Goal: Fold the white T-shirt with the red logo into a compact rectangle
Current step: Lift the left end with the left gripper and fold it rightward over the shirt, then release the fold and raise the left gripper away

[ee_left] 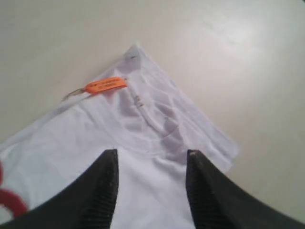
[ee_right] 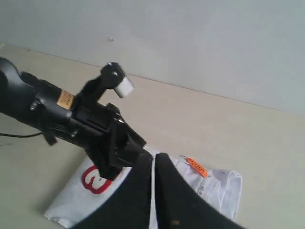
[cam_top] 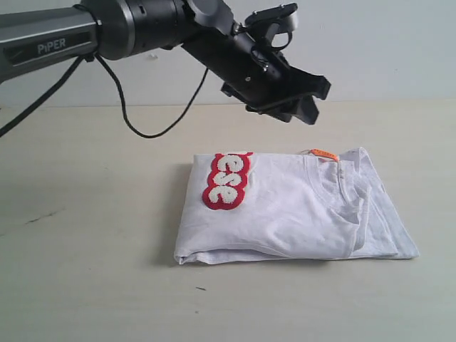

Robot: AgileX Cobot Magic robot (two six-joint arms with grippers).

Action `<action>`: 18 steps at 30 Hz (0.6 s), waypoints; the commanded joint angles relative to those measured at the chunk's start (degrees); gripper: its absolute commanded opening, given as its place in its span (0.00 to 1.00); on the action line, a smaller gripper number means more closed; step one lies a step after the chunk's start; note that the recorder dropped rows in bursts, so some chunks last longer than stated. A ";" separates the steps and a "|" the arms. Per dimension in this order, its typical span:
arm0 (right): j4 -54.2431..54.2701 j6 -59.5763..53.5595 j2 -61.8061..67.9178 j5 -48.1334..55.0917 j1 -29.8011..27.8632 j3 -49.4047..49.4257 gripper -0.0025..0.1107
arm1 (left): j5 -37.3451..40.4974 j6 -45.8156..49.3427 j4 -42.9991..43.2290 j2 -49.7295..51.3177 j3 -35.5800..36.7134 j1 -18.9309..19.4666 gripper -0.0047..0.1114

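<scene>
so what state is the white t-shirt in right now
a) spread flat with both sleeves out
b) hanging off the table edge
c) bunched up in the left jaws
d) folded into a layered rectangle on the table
d: the white T-shirt lies in stacked layers on the table, the red logo partly tucked under a fold, and the left gripper hangs above it with jaws apart, holding nothing.

Surface: pale beige matte tabletop (cam_top: 85,271), filling the lower scene.
Backdrop: plain pale grey-white wall (cam_top: 399,50), meeting the tabletop's far edge.
Blemish: thin dark scuff mark (cam_top: 43,217) on the tabletop's left.
Light: soft, diffuse, even.
</scene>
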 commanded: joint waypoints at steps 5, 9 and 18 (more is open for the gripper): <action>-14.26 12.78 5.54 -5.31 -0.21 5.27 0.39 | 10.10 -6.53 16.77 -5.79 0.15 3.00 0.42; -15.75 14.51 11.79 -4.79 -0.35 5.81 0.39 | 9.28 -6.53 18.08 -10.40 5.49 4.70 0.42; -7.50 10.46 17.64 -4.92 -0.23 7.42 0.39 | -1.76 -6.35 20.39 -26.60 27.20 13.37 0.35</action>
